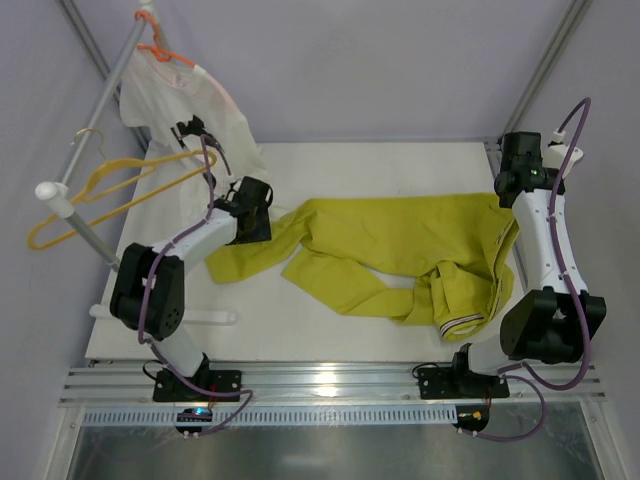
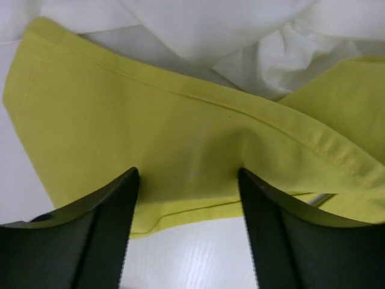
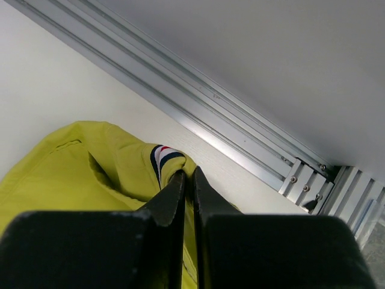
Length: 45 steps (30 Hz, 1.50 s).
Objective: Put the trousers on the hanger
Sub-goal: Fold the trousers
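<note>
Trousers (image 1: 400,235) sprawl mid-frame; we see left gripper (image 2: 187,174) wide over a leg, right gripper (image 3: 187,173) pinching the waistband. Risk: pinch slips, cloth drags short of hanger (image 1: 150,160) upper left.

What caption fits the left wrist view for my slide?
Open left pincer poised over the trousers on the table.

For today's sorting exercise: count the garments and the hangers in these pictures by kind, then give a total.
Garments: 2 (yellow-green cloth trousers, white T-shirt with black print)
Hangers: 2 (thin yellow plastic hanger, orange hanger)
Total: 4
</note>
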Tool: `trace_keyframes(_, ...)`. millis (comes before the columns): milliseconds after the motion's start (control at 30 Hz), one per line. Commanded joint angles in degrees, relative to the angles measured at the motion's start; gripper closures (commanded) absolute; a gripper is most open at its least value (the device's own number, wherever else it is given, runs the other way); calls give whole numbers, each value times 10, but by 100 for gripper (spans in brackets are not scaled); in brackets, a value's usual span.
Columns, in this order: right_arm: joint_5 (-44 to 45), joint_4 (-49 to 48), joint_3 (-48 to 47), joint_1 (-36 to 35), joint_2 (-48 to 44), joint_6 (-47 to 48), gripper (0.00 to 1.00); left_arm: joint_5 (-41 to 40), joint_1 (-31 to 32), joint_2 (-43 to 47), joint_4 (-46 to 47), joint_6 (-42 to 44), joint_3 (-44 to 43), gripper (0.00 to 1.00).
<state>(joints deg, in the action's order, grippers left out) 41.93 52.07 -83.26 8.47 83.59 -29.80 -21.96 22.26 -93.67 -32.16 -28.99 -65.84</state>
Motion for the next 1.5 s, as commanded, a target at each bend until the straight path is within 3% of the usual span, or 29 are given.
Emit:
trace_keyframes(0, -5, -37, -4, 1, -20, 15, 96, 70, 1, -55, 16, 28, -31, 39)
trace_keyframes(67, -4, -36, -6, 1, -15, 26, 96, 73, 11, -51, 11, 18, -33, 68)
trace_keyframes(133, -15, -36, -15, 1, -12, 32, 96, 41, 25, -26, 0, 3, -37, 87)
trace_keyframes(200, -51, -43, -24, 1, -9, 54, 96, -73, 52, -15, -72, -13, -64, 98)
trace_keyframes(300, -108, -45, -37, -5, -7, 68, 96, -242, 71, -12, -189, -55, -138, 100)
trace_keyframes(433, -106, -45, -43, -8, -18, 58, 96, -351, 72, 27, -217, -73, -163, 100)
trace_keyframes(667, -87, -34, -75, -8, 5, 65, 96, -437, 56, 15, -245, -63, -184, 100)
trace_keyframes(767, -91, -34, -74, -8, 12, 69, 96, -397, 56, -10, -212, -50, -189, 100)
trace_keyframes(867, -67, -38, -75, -7, 23, 77, 96, -264, 87, -9, -151, -34, -149, 100)
trace_keyframes(933, -39, -22, -88, -7, 41, 80, 96, -218, 115, -10, -107, -40, -111, 100)
trace_keyframes(1033, -20, 5, -117, -7, 60, 82, 97, -129, 148, -27, -69, -51, -82, 94)
trace_keyframes(1100, -24, 8, -124, -8, 61, 80, 96, -72, 155, -38, -53, -58, -73, 82)
trace_keyframes(1133, -31, 8, -125, -7, 61, 79, 96, -62, 154, -48, -54, -62, -71, 76)
trace_keyframes(1167, -36, 5, -124, -7, 61, 81, 96, -54, 154, -53, -55, -65, -73, 63)
trace_keyframes(1267, -55, 4, -128, -7, 65, 84, 96, -50, 154, -53, -70, -77, -73, 45)
trace_keyframes(1467, -111, -7, -125, -7, 71, 106, 96, 25, 119, -6, -64, -105, -46, 29)
